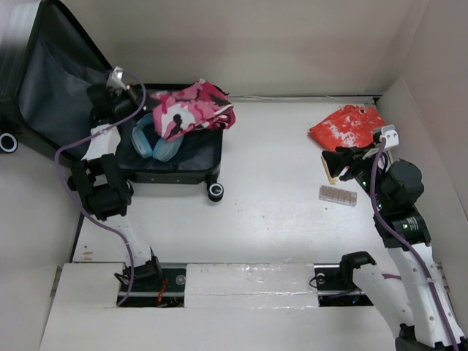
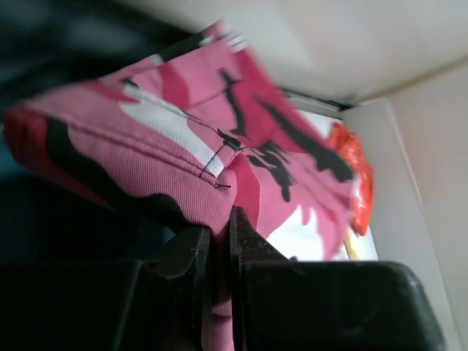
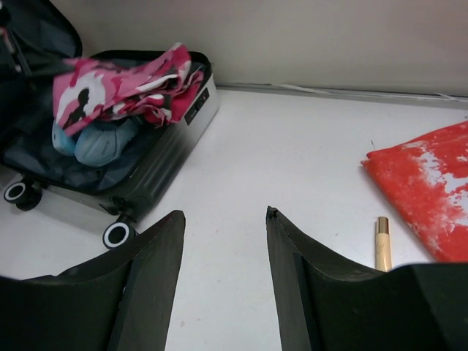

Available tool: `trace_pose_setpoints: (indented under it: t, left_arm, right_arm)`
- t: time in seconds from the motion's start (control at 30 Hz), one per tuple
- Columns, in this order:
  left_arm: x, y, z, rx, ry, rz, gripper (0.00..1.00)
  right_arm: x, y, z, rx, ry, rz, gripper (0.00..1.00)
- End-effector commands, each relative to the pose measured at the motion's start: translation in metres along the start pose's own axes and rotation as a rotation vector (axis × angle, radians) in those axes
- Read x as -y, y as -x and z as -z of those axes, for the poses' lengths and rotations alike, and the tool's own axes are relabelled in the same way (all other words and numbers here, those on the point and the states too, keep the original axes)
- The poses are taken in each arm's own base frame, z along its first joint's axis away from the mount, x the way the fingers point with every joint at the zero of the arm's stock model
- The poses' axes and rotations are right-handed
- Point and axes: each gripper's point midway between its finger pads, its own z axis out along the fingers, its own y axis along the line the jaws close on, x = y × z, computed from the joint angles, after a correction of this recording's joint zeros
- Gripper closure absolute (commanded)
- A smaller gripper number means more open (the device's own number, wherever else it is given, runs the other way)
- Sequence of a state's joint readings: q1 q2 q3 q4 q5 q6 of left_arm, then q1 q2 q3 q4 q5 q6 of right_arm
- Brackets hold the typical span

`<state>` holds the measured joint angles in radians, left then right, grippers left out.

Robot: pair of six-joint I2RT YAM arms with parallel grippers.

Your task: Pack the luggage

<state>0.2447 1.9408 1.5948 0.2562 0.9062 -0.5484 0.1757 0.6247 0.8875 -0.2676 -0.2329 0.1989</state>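
Two arms (image 1: pixel 102 190), left tool (image 2: pixel 221 232) pinching pink cloth (image 2: pixel 183 139), right tool (image 3: pixel 225 219) parted

Red cloth (image 1: pixel 348 126), gold tube (image 3: pixel 382 243) (just beside)

No writing, brand or number can be read on the luggage (image 1: pixel 168 174) or anything else.
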Motion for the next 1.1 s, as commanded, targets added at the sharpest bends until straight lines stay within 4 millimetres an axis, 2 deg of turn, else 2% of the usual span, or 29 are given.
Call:
trace_pose_setpoints:
  t: [0.0, 0.07, 0.17, 0.23, 0.37, 0.4, 0.43, 0.47, 0.5, 0.57, 0.6, 0.63, 0.67, 0.73, 0.77, 0.8, 0.83, 0.87, 0.9, 0.93, 0.97, 1.0, 1.03, 1.07]
  left_arm:
    - [-0.014, 0.025, 0.043, 0.109, 0.006, -0.109, 1.0]
    - [-0.043, 0.017, 0.06, 0.09, 0.075, -0.083, 1.0]
    - [-0.063, 0.001, 0.063, 0.038, 0.151, -0.112, 1.0]
    - [-0.07, -0.005, 0.066, 0.039, 0.161, -0.084, 1.0]
    - [-0.075, 0.0, 0.072, 0.051, 0.234, -0.094, 0.99]
    - [-0.069, 0.004, 0.075, 0.062, 0.243, -0.103, 0.85]
    - [-0.067, 0.007, 0.077, 0.072, 0.25, -0.11, 0.65]
    - [-0.064, 0.011, 0.078, 0.094, 0.252, -0.1, 0.35]
    - [-0.061, 0.012, 0.081, 0.113, 0.259, -0.098, 0.25]
    - [-0.034, 0.035, 0.083, 0.201, 0.309, -0.155, 0.12]
    - [-0.024, 0.044, 0.086, 0.237, 0.342, -0.174, 0.02]
    - [0.011, 0.057, 0.09, 0.302, 0.343, -0.218, 0.0]
    - [0.017, 0.067, 0.097, 0.374, 0.42, -0.231, 0.0]
    - [0.058, 0.072, 0.094, 0.43, 0.421, -0.334, 0.0]
    - [0.103, 0.064, 0.081, 0.461, 0.421, -0.389, 0.0]
    - [0.13, 0.057, 0.071, 0.467, 0.404, -0.438, 0.0]
    - [0.156, 0.046, 0.06, 0.464, 0.37, -0.47, 0.0]
    - [0.204, 0.01, 0.033, 0.419, 0.256, -0.48, 0.0]
    - [0.22, -0.008, 0.023, 0.409, 0.231, -0.489, 0.0]
    - [0.233, -0.034, 0.012, 0.385, 0.207, -0.487, 0.02]
    - [0.246, -0.059, 0.0, 0.36, 0.179, -0.487, 0.04]
    - [0.277, -0.112, -0.022, 0.283, 0.096, -0.495, 0.06]
    - [0.283, -0.14, -0.032, 0.252, 0.099, -0.507, 0.18]
    - [0.293, -0.175, -0.043, 0.194, 0.061, -0.534, 0.2]
  right_arm:
    - [-0.005, 0.021, 0.0, 0.073, 0.024, 0.023, 0.46]
    - [-0.007, 0.019, 0.001, 0.071, 0.032, 0.023, 0.46]
    - [-0.004, 0.014, 0.0, 0.063, 0.021, 0.02, 0.46]
    - [-0.005, 0.01, -0.001, 0.052, 0.028, 0.018, 0.44]
    - [-0.005, 0.01, 0.001, 0.052, 0.028, 0.018, 0.43]
    - [-0.006, 0.012, 0.003, 0.061, 0.03, 0.02, 0.42]
    - [-0.005, 0.008, 0.003, 0.052, 0.028, 0.018, 0.4]
    - [-0.005, 0.008, 0.003, 0.052, 0.028, 0.018, 0.38]
    - [-0.005, 0.008, 0.003, 0.052, 0.028, 0.018, 0.35]
    - [-0.004, 0.003, 0.001, 0.032, 0.024, 0.013, 0.34]
    - [-0.004, 0.003, 0.001, 0.032, 0.024, 0.013, 0.34]
    - [0.0, -0.002, -0.002, 0.012, 0.01, 0.007, 0.34]
    - [0.001, -0.006, -0.002, 0.003, 0.008, 0.005, 0.34]
    - [0.007, -0.012, -0.005, -0.009, -0.02, -0.01, 0.34]
    - [0.012, -0.016, -0.007, -0.023, -0.045, -0.014, 0.34]
    - [0.015, -0.022, -0.008, -0.033, -0.062, -0.03, 0.36]
    - [0.017, -0.019, -0.009, -0.021, -0.072, -0.037, 0.41]
    - [0.019, -0.023, -0.009, -0.027, -0.088, -0.057, 0.48]
    - [0.027, -0.022, -0.009, -0.017, -0.129, -0.056, 0.57]
    - [0.03, -0.023, -0.006, -0.019, -0.151, -0.068, 0.71]
    - [0.03, -0.015, -0.002, 0.001, -0.162, -0.065, 0.76]
    - [0.031, -0.012, 0.0, 0.005, -0.177, -0.064, 0.8]
    - [0.032, 0.005, 0.009, 0.038, -0.204, -0.06, 0.83]
    - [0.032, 0.014, 0.012, 0.053, -0.218, -0.059, 0.84]
